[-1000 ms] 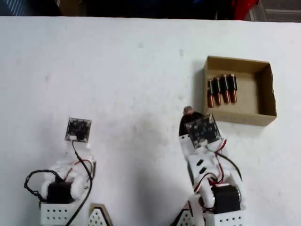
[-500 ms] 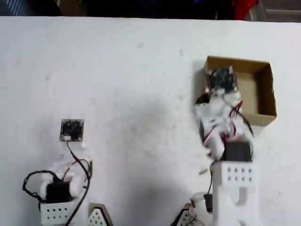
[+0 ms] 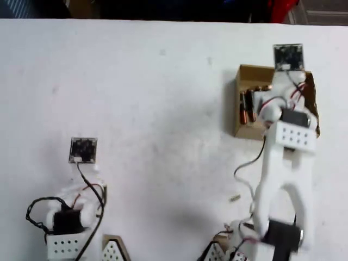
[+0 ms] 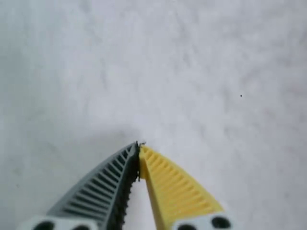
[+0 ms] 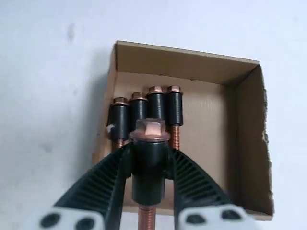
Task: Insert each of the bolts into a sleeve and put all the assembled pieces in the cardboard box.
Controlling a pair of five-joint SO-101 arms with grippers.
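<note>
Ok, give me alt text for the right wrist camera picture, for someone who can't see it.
The right arm's black gripper clamps a copper-coloured bolt fitted in a black cylindrical sleeve, over an open brown cardboard box. Four more sleeved bolts lie side by side inside the box, near one wall. The box stands on a white table.
</note>
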